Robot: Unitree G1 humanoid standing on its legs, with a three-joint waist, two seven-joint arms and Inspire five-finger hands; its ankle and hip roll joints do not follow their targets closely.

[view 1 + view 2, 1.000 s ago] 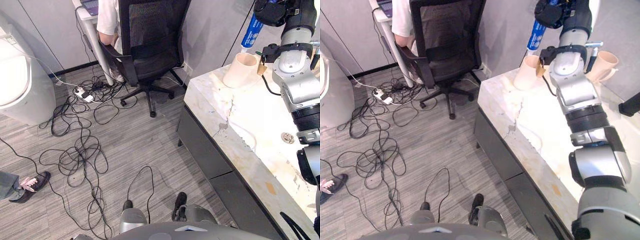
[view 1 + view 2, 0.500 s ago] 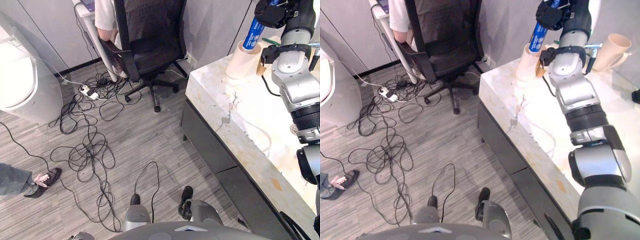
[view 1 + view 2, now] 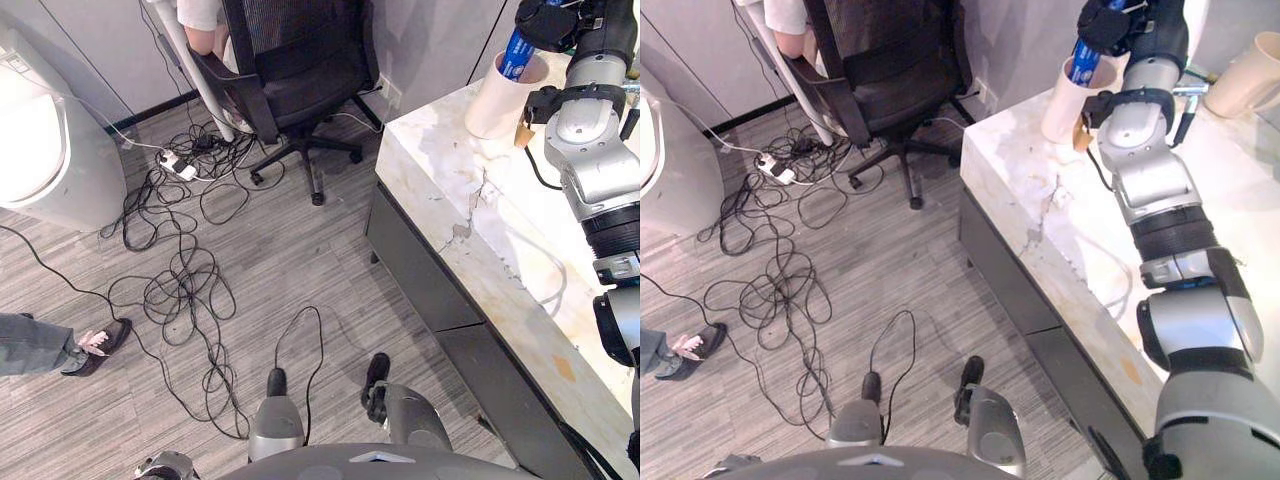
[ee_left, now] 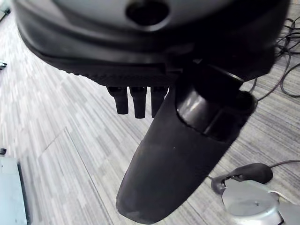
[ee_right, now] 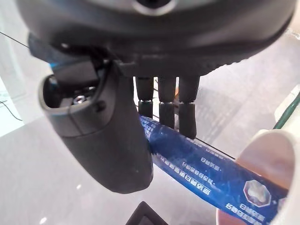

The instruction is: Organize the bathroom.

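My right hand (image 3: pixel 562 18) is raised over the far end of the marble counter (image 3: pixel 500 230), shut on a blue tube (image 3: pixel 518 48). The tube's lower end stands inside a cream cup (image 3: pixel 498 95) on the counter's corner. In the right wrist view the thumb and fingers (image 5: pixel 161 110) pinch the blue tube (image 5: pixel 201 164), which runs down past the cup's rim (image 5: pixel 269 157). My left hand (image 4: pixel 178 159) hangs over the wooden floor with straight fingers and holds nothing.
A second cream cup (image 3: pixel 1250 72) stands further along the counter. A person sits in a black office chair (image 3: pixel 300 80) beyond the counter's corner. Loose cables (image 3: pixel 180 290) sprawl over the floor. A white rounded unit (image 3: pixel 40 140) stands at the left, a person's shoe (image 3: pixel 95 345) below it.
The right hand has lowered the blue tube so that its end now sits inside the cream cup. The camera has shifted, moving the whole scene in the picture.
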